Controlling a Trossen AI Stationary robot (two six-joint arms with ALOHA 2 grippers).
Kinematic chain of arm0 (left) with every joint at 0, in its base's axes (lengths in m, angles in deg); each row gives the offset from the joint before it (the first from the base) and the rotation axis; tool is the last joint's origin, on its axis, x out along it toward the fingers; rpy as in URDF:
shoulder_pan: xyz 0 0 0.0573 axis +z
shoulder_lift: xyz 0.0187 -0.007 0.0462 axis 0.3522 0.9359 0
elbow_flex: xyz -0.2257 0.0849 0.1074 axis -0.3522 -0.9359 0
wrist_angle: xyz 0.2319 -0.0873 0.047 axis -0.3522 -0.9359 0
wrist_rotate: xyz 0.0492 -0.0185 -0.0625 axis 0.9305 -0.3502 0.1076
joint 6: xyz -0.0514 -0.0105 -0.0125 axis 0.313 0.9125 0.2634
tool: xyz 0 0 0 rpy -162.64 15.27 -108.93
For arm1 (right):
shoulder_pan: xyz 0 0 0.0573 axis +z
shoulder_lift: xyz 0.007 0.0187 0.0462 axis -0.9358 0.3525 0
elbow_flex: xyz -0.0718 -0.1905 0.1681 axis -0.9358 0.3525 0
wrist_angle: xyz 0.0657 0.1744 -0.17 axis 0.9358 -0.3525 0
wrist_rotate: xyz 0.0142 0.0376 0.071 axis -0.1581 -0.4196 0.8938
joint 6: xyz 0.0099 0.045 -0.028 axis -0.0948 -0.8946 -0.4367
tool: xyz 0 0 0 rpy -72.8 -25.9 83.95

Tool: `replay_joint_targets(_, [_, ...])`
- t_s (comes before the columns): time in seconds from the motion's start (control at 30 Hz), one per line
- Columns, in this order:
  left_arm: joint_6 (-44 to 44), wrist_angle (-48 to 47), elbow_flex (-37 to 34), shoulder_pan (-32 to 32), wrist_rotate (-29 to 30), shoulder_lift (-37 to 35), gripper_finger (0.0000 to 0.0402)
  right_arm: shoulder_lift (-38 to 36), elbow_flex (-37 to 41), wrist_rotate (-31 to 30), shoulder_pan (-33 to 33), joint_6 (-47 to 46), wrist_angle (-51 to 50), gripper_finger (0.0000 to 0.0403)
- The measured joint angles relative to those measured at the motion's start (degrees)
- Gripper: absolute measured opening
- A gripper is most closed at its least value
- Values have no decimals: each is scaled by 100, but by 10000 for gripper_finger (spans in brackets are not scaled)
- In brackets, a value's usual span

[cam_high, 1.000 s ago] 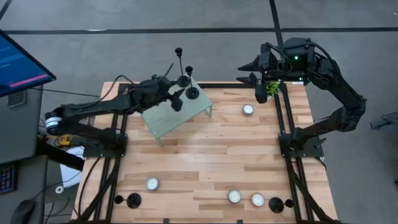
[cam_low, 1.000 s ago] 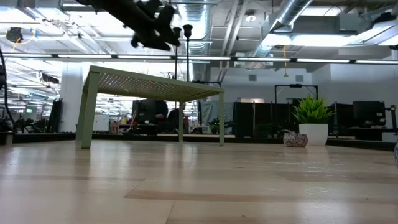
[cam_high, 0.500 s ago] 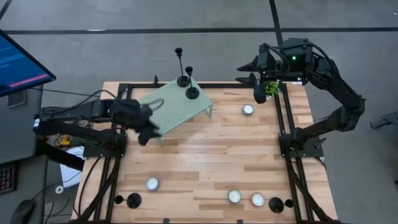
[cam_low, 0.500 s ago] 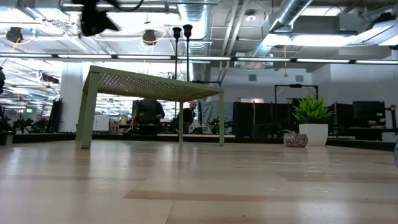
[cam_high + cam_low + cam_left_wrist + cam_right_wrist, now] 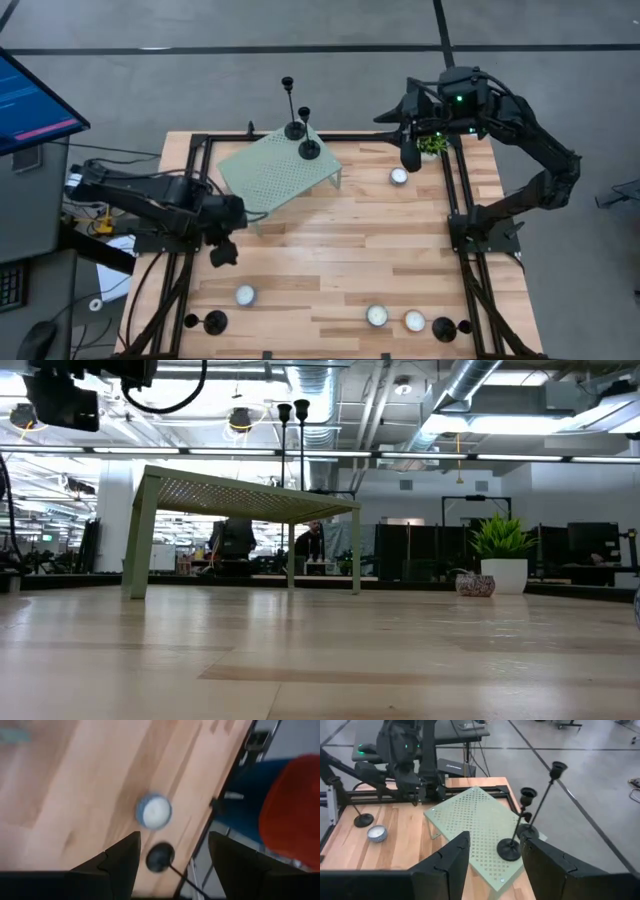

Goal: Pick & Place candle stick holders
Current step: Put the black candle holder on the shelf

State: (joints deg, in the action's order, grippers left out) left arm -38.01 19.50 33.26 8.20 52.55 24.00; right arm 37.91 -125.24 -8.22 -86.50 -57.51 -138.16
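Note:
Two black candle stick holders (image 5: 295,130) (image 5: 309,150) stand on their disc bases at the far corner of the pale green perforated stand (image 5: 278,172); the right wrist view shows them too (image 5: 510,850). Another holder (image 5: 214,322) stands at the near left corner, and its base (image 5: 160,857) shows below my left fingers. One more holder (image 5: 443,328) stands at the near right. My left gripper (image 5: 220,255) hangs open and empty above the table's left side, tipped down. My right gripper (image 5: 408,152) is open and empty, high over the far right.
Small tealights lie on the wood: one near left (image 5: 245,295), two near the front edge (image 5: 376,315) (image 5: 414,321), one at far right (image 5: 399,176). A black frame rail (image 5: 462,190) runs along each side. A small plant (image 5: 433,143) sits at the far right corner.
My left gripper has left the holders on the green stand and swung toward the table's near left, sinking a little and tipping from about level to pointing down at the wood. The two holders on the stand have stayed upright where they were.

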Motion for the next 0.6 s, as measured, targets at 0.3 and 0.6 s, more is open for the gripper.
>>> replay_joint_targets(0.3, [-47, -82, 0, -1008, -38, 267, 233, 92, -15, 172, 149, 12, 11, 168])
replay_joint_targets(0.6, [1295, -43, -508, -1288, -903, 613, 233, 165, -7, 178, 176, 14, -25, 171])
